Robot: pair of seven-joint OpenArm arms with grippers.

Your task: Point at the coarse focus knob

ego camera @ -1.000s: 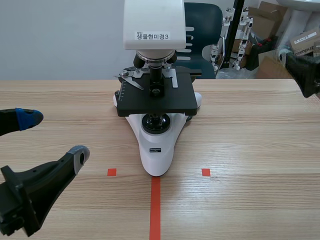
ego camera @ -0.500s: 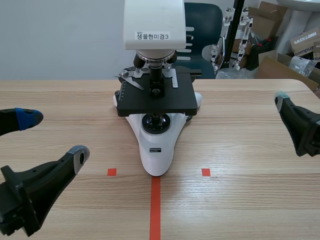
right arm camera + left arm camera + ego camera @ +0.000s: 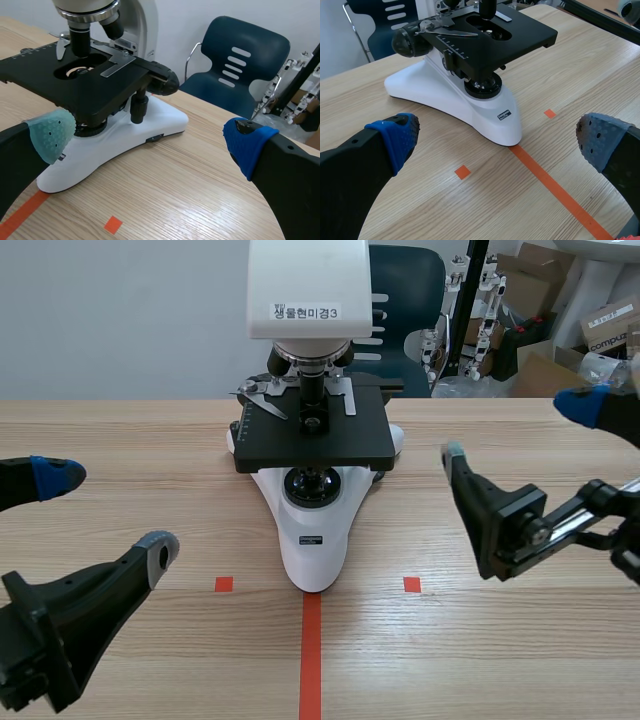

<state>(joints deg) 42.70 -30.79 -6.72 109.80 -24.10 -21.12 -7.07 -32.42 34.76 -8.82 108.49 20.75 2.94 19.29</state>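
A white microscope (image 3: 313, 530) with a black stage (image 3: 312, 438) stands mid-table on the orange-red line. Its black coarse focus knob (image 3: 410, 42) juts from one side of the arm under the stage; the matching knob (image 3: 162, 82) shows on the other side. My left gripper (image 3: 105, 512) hangs open at the near left, well short of the base, with the microscope's foot (image 3: 507, 127) ahead between its fingers. My right gripper (image 3: 520, 430) is open to the right of the stage, apart from the microscope, holding nothing.
A dark blue chair (image 3: 240, 65) stands behind the table's far edge. Cardboard boxes (image 3: 545, 300) and racks fill the back right. Small orange-red squares (image 3: 411, 584) mark the table on either side of the line.
The right arm has swung in from the far right edge toward the microscope, its gripper now lower and nearer the stage. The left arm has not moved.
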